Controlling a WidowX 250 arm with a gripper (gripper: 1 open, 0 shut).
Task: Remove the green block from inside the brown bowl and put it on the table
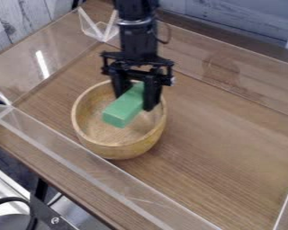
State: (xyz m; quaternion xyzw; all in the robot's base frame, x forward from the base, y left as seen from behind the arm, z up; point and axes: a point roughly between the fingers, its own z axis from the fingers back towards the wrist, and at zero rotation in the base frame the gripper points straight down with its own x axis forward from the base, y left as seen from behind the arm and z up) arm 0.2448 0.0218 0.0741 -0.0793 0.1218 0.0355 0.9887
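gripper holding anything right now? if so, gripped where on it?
Yes. The gripper is shut on the green block, pinching its upper end; the rest of the bar hangs tilted over the brown bowl.

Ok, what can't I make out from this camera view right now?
- Gripper on the green block: the block's upper end sits behind the fingers, so the contact itself is hidden.
- Whether the block clears the brown bowl: one view, cannot tell.
- The arm above the wrist: cut off by the top edge.
- Table front-left corner: blurred by acrylic wall reflections.
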